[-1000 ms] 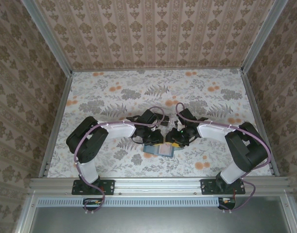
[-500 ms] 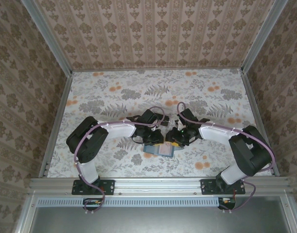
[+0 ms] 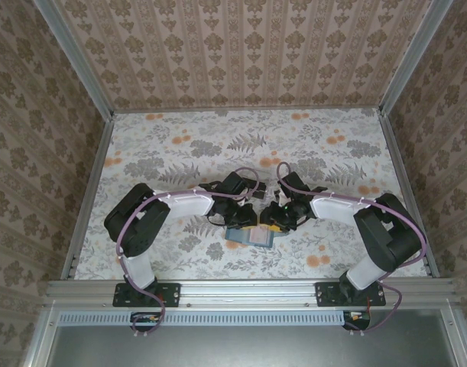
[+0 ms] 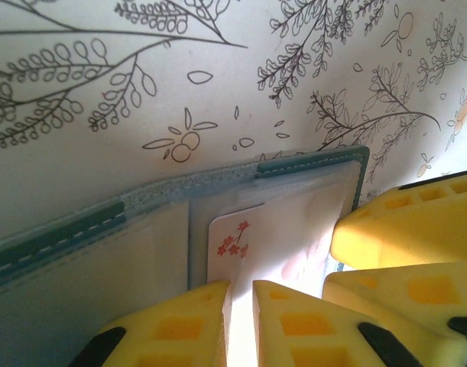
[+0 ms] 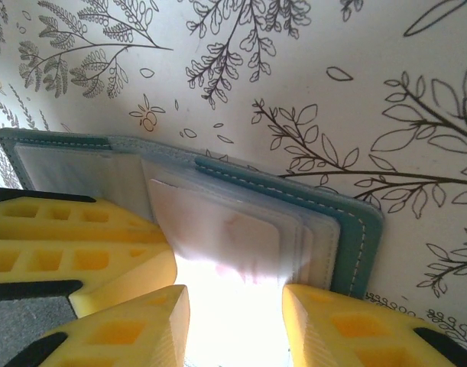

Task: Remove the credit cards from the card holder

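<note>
little has moved over the last second: the right arm's elbow drifts slightly outward half a second back and is again where it began, while the left arm and the card holder (image 3: 250,236) lie as they were. the card holder rests open on the floral table cover (image 3: 218,145), near the middle and towards the near edge, between the two arms. both grippers come down on it from the far side, the left gripper (image 3: 245,216) over its left half and the right gripper (image 3: 279,217) over its right half, close beside each other. in the left wrist view the teal stitched edge of the card holder (image 4: 309,162) runs along the far side, with clear sleeves over its blue-grey panels. a pale pink card (image 4: 244,248) with a small red flower print sticks out of the right-hand sleeve. the near end of that card runs into the narrow slot of the left gripper (image 4: 241,289), whose yellow jaws stand almost together but do not pinch it. the right gripper's yellow fingers (image 4: 405,225) sit just right of the card, at the holder's right edge. in the right wrist view the card holder (image 5: 348,229) shows several stacked sleeves, and the pale pink card (image 5: 218,229) lies on top. the right gripper (image 5: 233,297) has its jaws partly apart on either side of the card's near end. glare washes out the space between them, so i cannot tell whether they grip anything. the left gripper's fingers (image 5: 72,245) reach over the left panel to the card.
</note>
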